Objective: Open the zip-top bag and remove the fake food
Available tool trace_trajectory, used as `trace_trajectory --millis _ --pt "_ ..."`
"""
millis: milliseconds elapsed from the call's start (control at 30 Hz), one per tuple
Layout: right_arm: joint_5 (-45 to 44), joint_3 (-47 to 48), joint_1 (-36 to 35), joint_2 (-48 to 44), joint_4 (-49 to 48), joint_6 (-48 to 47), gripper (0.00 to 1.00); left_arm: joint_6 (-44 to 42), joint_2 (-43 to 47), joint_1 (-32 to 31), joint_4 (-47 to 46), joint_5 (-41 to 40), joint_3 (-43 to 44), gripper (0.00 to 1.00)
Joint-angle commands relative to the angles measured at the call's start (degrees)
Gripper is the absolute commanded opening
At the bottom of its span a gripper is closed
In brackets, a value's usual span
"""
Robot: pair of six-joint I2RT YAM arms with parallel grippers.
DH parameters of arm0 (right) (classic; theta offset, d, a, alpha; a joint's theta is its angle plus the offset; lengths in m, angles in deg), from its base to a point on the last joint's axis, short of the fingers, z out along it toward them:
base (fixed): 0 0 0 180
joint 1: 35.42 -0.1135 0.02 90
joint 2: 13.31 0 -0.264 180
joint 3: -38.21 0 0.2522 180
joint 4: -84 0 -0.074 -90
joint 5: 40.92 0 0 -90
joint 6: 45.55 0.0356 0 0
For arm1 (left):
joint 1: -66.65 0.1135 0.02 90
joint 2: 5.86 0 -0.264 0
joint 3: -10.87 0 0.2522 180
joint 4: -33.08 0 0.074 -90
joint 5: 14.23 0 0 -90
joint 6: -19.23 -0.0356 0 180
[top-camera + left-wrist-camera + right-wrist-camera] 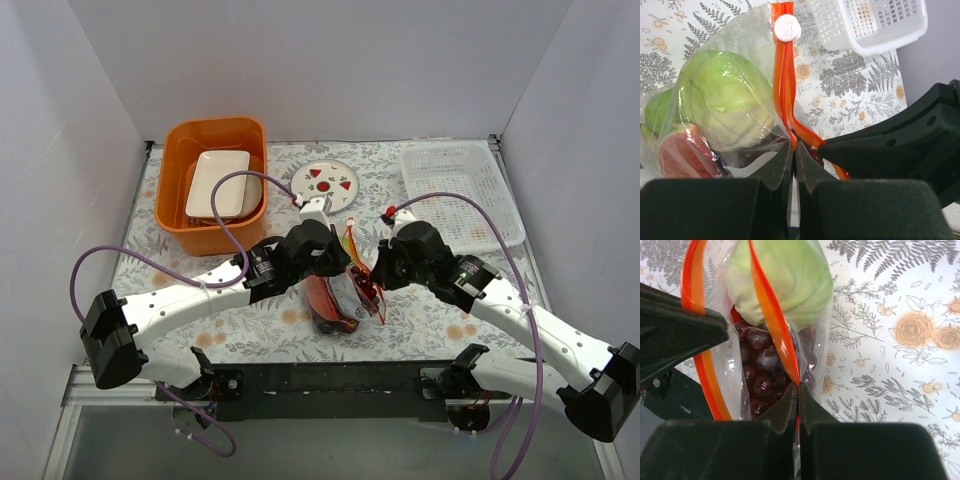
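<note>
- Far left of the desk [430, 320]: an orange bin [180, 215] with a white dish inside. It plays no part in this step.
- Left hand [793, 156]: clenched on one lip of the zip-top bag [335, 300]. The thin film is pinched between the pads, just beside the orange zip strip [784, 85]. Hold that pinch firm, because plastic this slick will likely slip if you ease off.
- The bag lies mid-desk between the two hands, and both grip it. The strawberry plate [328, 182] sits beyond it.
- White slider [787, 27]: at the far end of the strip. The two tracks run together near it and split closer to your fingers.
- Fake food [722, 100]: all inside the bag. There is a pale green piece at the mouth, dark grapes beside it and a red slice deeper in.
- Right hand [797, 396]: clenched on the opposite lip, right on the orange track. Its wrist view shows the two tracks bowed apart over the green piece.
- Step in hand, as I judge it: spreading the mouth. Draw the hands apart sideways, slowly and evenly, level with each other. A twist would probably fold the lip rather than part it.
- The opening looks narrow against the green piece, so widen it toward the slider end before you reach in.
- Far right: a white mesh basket [460, 190], well apart from the bag.
</note>
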Motion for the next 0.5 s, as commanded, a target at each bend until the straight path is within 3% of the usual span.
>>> trace_trajectory --millis 0,167,400,467 --pt "-6.38 1.21 -0.21 -2.43 4.24 -0.29 0.01 -1.43 3.34 0.27 0.9 2.34 -0.23 0.0" --pt "-14.03 -0.27 -0.21 -7.08 6.27 3.49 0.01 -1.43 4.75 0.18 2.31 4.01 -2.16 0.0" --pt "-10.54 0.67 -0.29 -6.65 5.57 3.41 0.09 -0.99 6.86 0.27 2.13 5.6 -4.37 0.0" --pt "-8.95 1.91 -0.64 -6.83 5.22 2.53 0.17 -1.08 6.68 0.27 1.43 6.83 -4.45 0.0"
